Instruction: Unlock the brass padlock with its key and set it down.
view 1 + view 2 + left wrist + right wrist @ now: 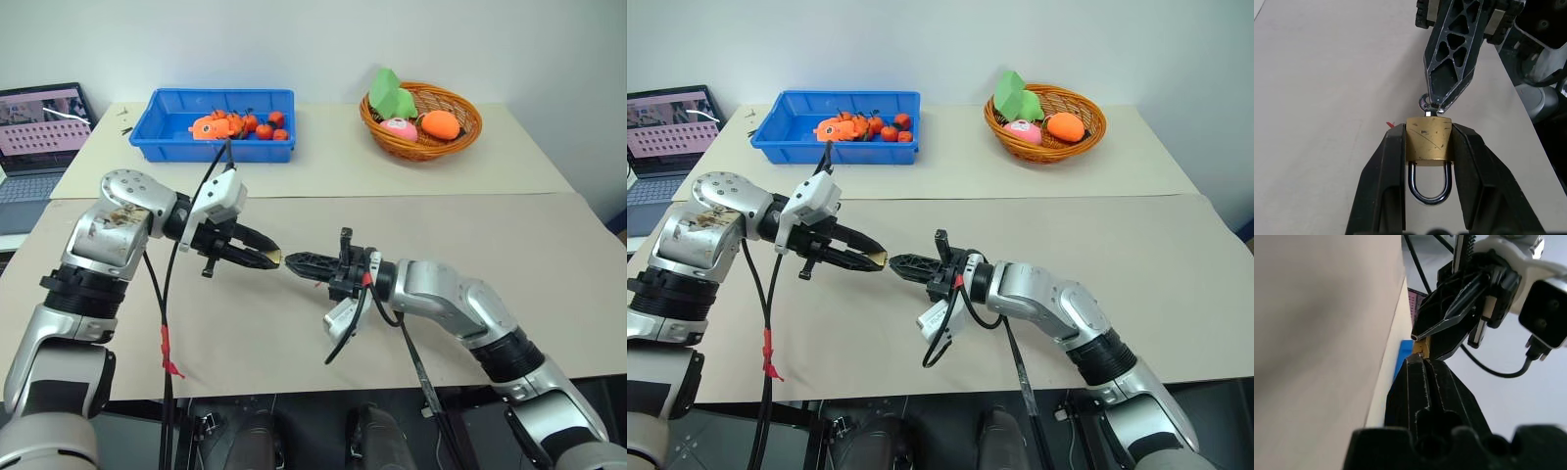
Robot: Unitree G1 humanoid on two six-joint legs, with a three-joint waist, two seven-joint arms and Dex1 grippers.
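Head views: both arms raised over the bench (323, 211), hands tip to tip mid-air at centre. Left hand (269, 258) points right and slightly down, with a speck of gold at its tips: the brass padlock (277, 258). Right hand (299, 262) points left, level, tips just beside the padlock. At the back of the bench: blue bin (213, 125) with small orange and red items on the left, wicker basket (421, 122) with green, pink and orange items on the right. Laptop (39, 137) off the bench's far-left edge.

Left wrist view: left hand clenched on the brass padlock, one finger (1383, 181) on each side of the body. Shackle (1430, 183) points back toward the wrist and looks seated in the body. The key (1429, 105) sits at the padlock's outward face, its ring end visible; right hand's tips pinch it there.

Right wrist view: right hand (1419, 360) clenched, fingers pressed together, tips right against the padlock's gold edge (1418, 347) held in the left hand. Key itself hidden here.
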